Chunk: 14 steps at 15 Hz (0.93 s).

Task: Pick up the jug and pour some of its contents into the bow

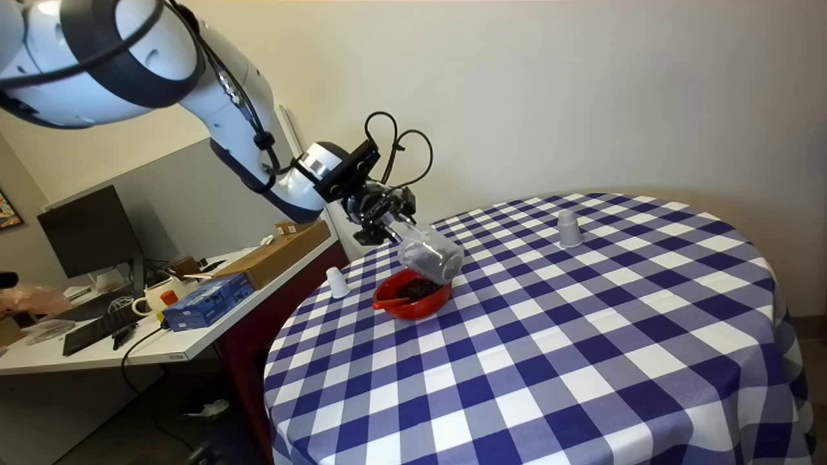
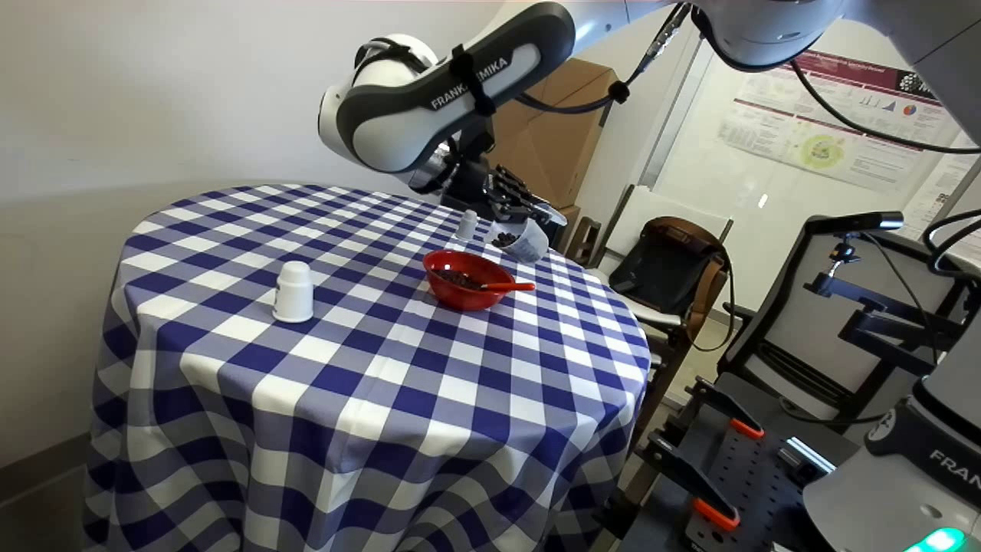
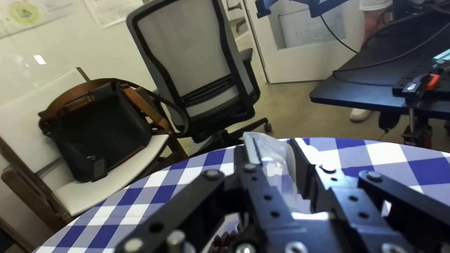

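Observation:
The clear plastic jug (image 1: 429, 255) is tilted above the red bowl (image 1: 417, 312) in an exterior view. It also shows in an exterior view (image 2: 530, 244), with dark beans inside. The bowl (image 2: 458, 299) stands upright on the table, with dark beans and a red spoon (image 2: 510, 287) in it. My gripper (image 1: 397, 223) is shut on the jug's handle. In the wrist view, the clear handle (image 3: 276, 165) sits between the fingers of my gripper (image 3: 274, 154). Dark beans (image 3: 223, 242) show at the bottom edge there, mostly hidden by the gripper. I cannot tell whether beans are falling.
The round table has a blue-and-white checked cloth (image 1: 517, 361). A white cup stands upside down on it (image 2: 294, 293), and a smaller white cup (image 1: 337, 283) stands behind the bowl. A desk (image 1: 194, 336) with a blue box (image 1: 208, 301) adjoins. Chairs (image 3: 197, 52) stand beyond the table.

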Each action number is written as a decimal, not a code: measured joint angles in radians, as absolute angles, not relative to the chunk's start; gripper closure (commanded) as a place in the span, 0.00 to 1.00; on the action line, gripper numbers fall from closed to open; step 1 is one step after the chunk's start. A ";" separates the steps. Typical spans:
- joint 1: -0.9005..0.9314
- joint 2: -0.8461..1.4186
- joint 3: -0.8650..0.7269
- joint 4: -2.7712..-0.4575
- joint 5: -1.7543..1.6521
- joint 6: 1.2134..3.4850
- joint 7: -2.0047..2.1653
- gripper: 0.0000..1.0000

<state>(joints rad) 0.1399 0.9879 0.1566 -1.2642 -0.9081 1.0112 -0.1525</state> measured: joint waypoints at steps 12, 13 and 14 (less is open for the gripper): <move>-0.062 0.793 0.077 -1.223 -0.481 1.229 -0.161 0.87; -0.077 0.778 0.066 -1.223 -0.445 1.260 -0.161 0.87; -0.092 0.764 0.055 -1.224 -0.413 1.295 -0.161 0.87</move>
